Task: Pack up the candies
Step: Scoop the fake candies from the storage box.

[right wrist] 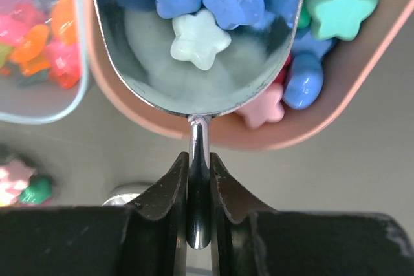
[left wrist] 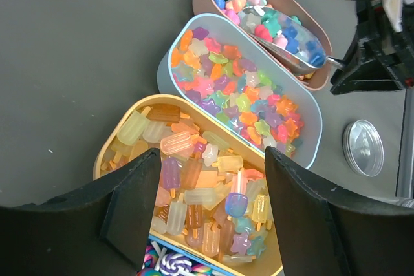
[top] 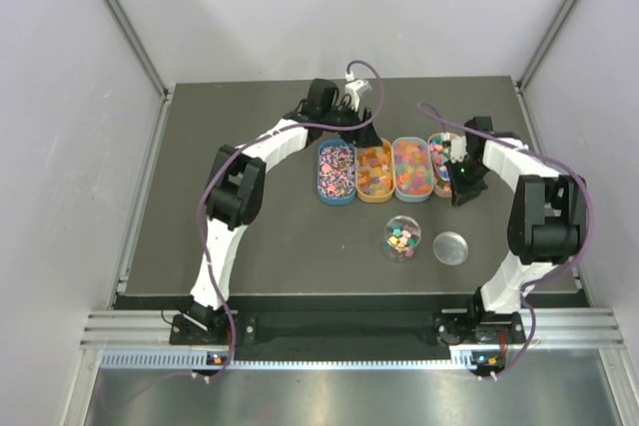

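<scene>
- Over the pink tray point(right wrist: 278, 137), your right gripper point(right wrist: 198, 167) is clamped tight on the scoop point(right wrist: 149, 63) by its thin handle, so the bowl sits level and nothing spills.
- Candies point(right wrist: 200, 40), blue and white stars, ride in that bowl; more lie loose in the tray beneath.
- Nearer you than the pink tray, the jar point(top: 402, 237) stands open, its lid point(top: 451, 247) just beside it, ready to receive; it looks partly filled, though it's small in view.
- Two trays left of the pink tray, your left gripper point(left wrist: 212, 159) hovers with fingers apart, holding nothing, clear of the scoop's path.
</scene>
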`<act>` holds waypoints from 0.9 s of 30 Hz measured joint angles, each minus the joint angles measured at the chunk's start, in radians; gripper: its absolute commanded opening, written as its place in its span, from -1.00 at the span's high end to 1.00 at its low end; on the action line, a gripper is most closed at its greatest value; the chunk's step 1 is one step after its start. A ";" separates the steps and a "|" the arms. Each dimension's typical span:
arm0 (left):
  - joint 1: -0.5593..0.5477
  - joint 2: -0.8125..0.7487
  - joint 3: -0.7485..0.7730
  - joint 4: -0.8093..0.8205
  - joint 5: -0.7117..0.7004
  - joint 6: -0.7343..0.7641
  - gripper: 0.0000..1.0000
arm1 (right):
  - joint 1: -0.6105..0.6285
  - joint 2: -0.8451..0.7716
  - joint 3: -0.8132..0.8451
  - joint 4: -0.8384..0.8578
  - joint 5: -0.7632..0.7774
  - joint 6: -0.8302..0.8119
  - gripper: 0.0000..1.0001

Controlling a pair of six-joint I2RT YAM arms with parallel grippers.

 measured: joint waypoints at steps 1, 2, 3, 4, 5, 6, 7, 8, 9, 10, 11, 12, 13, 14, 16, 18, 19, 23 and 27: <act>-0.002 -0.001 0.000 -0.002 -0.002 0.002 -0.40 | 0.000 -0.014 -0.008 0.004 -0.002 0.003 1.00; -0.003 -0.002 0.000 -0.005 -0.002 0.004 -0.40 | 0.001 -0.030 -0.014 0.005 -0.007 0.006 1.00; -0.005 -0.002 0.000 -0.010 -0.002 0.006 -0.40 | 0.003 -0.049 -0.023 0.007 -0.011 0.006 1.00; -0.006 -0.003 0.000 -0.014 -0.002 0.011 -0.40 | 0.005 -0.069 -0.030 0.008 -0.014 0.007 1.00; -0.008 -0.004 0.000 -0.021 -0.003 0.016 -0.40 | 0.008 -0.090 -0.037 0.009 -0.017 0.007 1.00; -0.008 -0.006 0.000 -0.029 -0.003 0.019 -0.40 | 0.010 -0.109 -0.041 0.010 -0.019 0.007 1.00; -0.008 -0.008 0.000 -0.040 -0.004 0.027 -0.40 | 0.011 -0.132 -0.047 0.012 -0.020 0.007 1.00; -0.009 -0.011 0.000 -0.055 -0.005 0.035 -0.40 | 0.013 -0.154 -0.049 0.011 -0.021 0.008 1.00; -0.009 -0.014 0.001 -0.069 -0.005 0.043 -0.40 | 0.013 -0.174 -0.053 0.015 -0.022 0.009 1.00; -0.010 -0.018 0.003 -0.081 -0.006 0.050 -0.40 | 0.013 -0.193 -0.054 0.015 -0.023 0.009 1.00; -0.010 -0.021 0.006 -0.092 -0.007 0.058 -0.40 | 0.013 -0.213 -0.060 0.021 -0.023 0.010 1.00; -0.010 -0.025 0.006 -0.106 -0.010 0.065 -0.40 | 0.013 -0.232 -0.065 0.024 -0.023 0.010 1.00; -0.010 -0.031 0.007 -0.116 -0.010 0.070 -0.40 | 0.013 -0.248 -0.075 0.031 -0.023 0.010 1.00; -0.010 -0.039 0.006 -0.126 -0.014 0.075 -0.40 | 0.012 -0.268 -0.091 0.039 -0.023 0.010 1.00; -0.010 -0.062 0.006 -0.143 -0.027 0.090 -0.40 | 0.010 -0.296 -0.119 0.043 -0.020 0.010 1.00; -0.009 -0.093 0.006 -0.166 -0.037 0.105 -0.40 | 0.008 -0.325 -0.148 0.050 -0.013 0.005 1.00; -0.007 -0.110 0.005 -0.173 -0.045 0.118 -0.40 | 0.008 -0.341 -0.163 0.052 -0.008 -0.003 1.00; 0.002 -0.206 -0.024 -0.210 -0.074 0.173 -0.40 | 0.006 -0.437 -0.190 0.048 -0.014 -0.090 1.00; 0.031 -0.317 -0.101 -0.232 -0.104 0.213 -0.40 | 0.006 -0.568 -0.188 0.013 -0.072 -0.296 1.00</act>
